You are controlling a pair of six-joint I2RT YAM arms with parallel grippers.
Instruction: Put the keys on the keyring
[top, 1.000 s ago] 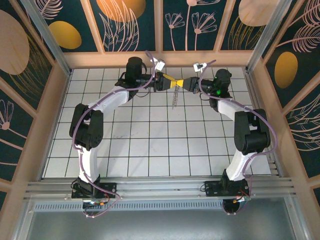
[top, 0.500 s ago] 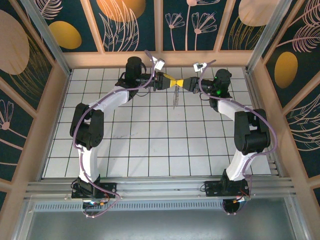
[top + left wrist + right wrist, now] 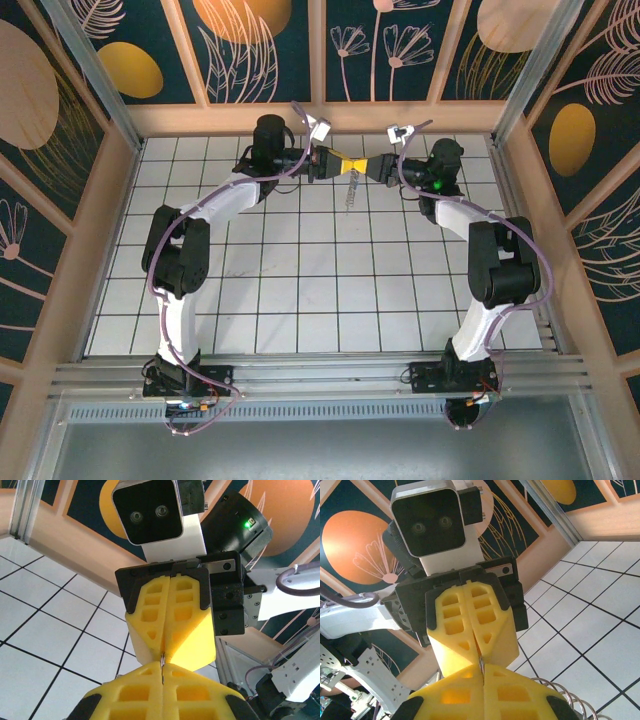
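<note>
The white tiled counter (image 3: 300,290) carries both arms at its near edge. The left arm (image 3: 175,260) and right arm (image 3: 500,265) bend inward and meet over the far rows of tiles, well above the surface.

The left claw (image 3: 345,164) and right claw (image 3: 360,166) face each other tip to tip, so their yellow fingers form one bow-tie shape in the top view. Each claw is pressed together, with no gap between its fingers in either wrist view. Both pinch the top of the keyring (image 3: 348,190) at the point where the four tips meet.

The keyring hangs free from that point as a pale, thin strand, clear of the counter. Its long axis runs straight down from the tips. In the top view it lies toward the near edge, leaning slightly left. It is too small and faint there to make out its material or its lower end.

In the right wrist view a few turns of wire (image 3: 565,700) curl beside the claw's own fingers, cut off by the bottom edge. In the left wrist view only a fine metal sliver (image 3: 162,661) shows in the seam, with the rest hidden inside the fingers.
</note>
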